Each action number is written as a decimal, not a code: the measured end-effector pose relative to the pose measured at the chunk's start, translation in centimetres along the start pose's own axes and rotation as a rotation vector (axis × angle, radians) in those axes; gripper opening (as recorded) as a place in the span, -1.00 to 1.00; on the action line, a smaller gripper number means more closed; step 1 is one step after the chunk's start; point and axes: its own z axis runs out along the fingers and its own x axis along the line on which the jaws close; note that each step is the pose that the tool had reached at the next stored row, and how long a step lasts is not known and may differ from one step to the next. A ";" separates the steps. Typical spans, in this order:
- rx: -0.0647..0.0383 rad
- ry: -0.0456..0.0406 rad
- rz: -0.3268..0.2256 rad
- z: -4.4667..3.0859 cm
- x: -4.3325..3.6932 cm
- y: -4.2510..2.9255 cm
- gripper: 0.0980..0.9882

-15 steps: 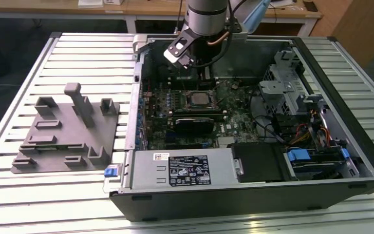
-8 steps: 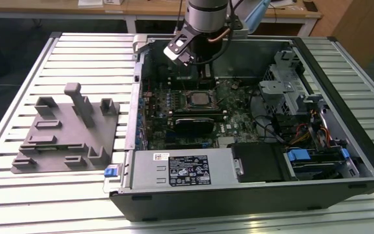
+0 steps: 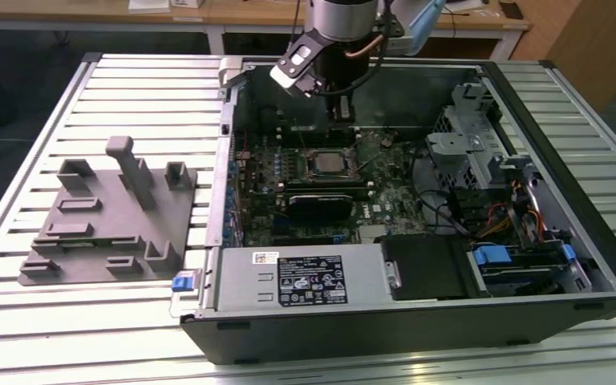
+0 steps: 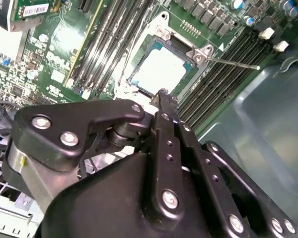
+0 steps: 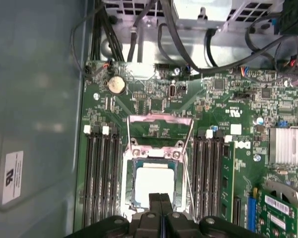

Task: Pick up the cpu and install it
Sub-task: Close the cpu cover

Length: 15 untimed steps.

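The cpu (image 5: 154, 185), a small silvery-white square, lies flat inside the dark socket frame (image 5: 128, 188) on the green motherboard; it is also seen in the second wrist view (image 4: 160, 69) and the exterior view (image 3: 324, 163). The socket's metal load plate (image 5: 160, 130) is flipped open beside it, and its thin lever (image 4: 234, 62) stands free. My gripper (image 5: 160, 202) hangs just above the chip's near edge, fingers pressed together with nothing between them. In the second wrist view the gripper (image 4: 163, 94) tip points at the socket's edge. In the exterior view the gripper (image 3: 340, 119) reaches down into the open computer case.
Memory slots (image 5: 100, 183) flank the socket on both sides. A black block sits just in front of the socket, drive cages and cables (image 3: 490, 184) at the exterior view's right. A grey plastic tray (image 3: 105, 216) rests on the slatted table outside the case.
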 end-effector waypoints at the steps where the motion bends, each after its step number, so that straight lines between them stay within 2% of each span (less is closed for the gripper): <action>1: 0.002 0.0002 0.000 0.01 0.00 0.14 -0.98; 9: 0.009 0.0049 0.000 0.02 -0.64 0.60 -0.98; 15: 0.009 0.0054 0.000 0.05 -0.70 0.76 -0.98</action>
